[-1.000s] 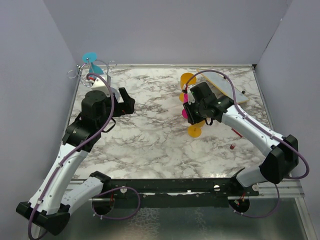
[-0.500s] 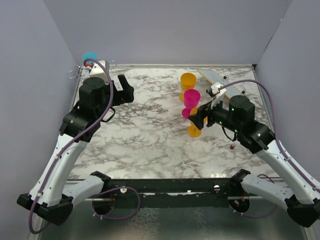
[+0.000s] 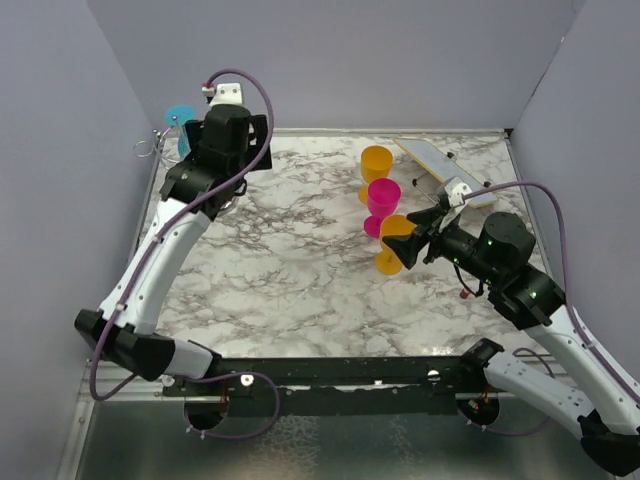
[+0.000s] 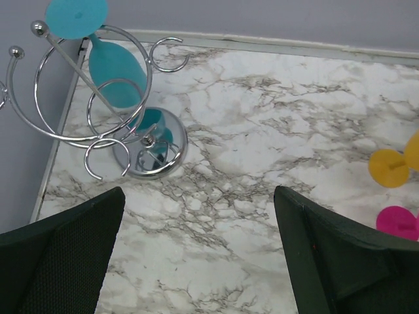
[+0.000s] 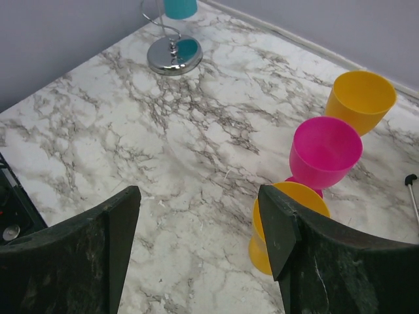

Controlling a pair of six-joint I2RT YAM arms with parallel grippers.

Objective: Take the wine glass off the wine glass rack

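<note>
A teal wine glass (image 4: 116,72) hangs upside down in the wine glass rack (image 4: 62,98), a silver wire stand with hoop arms on a round shiny disc base (image 4: 150,154). The rack stands in the far left corner of the table (image 3: 150,145), with the glass's foot (image 3: 180,113) on top. My left gripper (image 4: 196,261) is open and empty, raised to the right of the rack, not touching it. In the top view it (image 3: 250,150) sits beside the rack. My right gripper (image 5: 196,242) is open and empty, next to a yellow glass (image 5: 288,222).
A pink glass (image 3: 383,197) and two yellow glasses (image 3: 376,160) (image 3: 392,245) stand upright at centre right. A flat board (image 3: 445,165) lies at the back right. A small red object (image 3: 464,293) lies near the right arm. Grey walls close the left, back and right sides.
My left arm has lifted and reached back toward the rack corner. My right arm rose and its gripper opened wider; the pink glass now stands free among the yellow ones.
</note>
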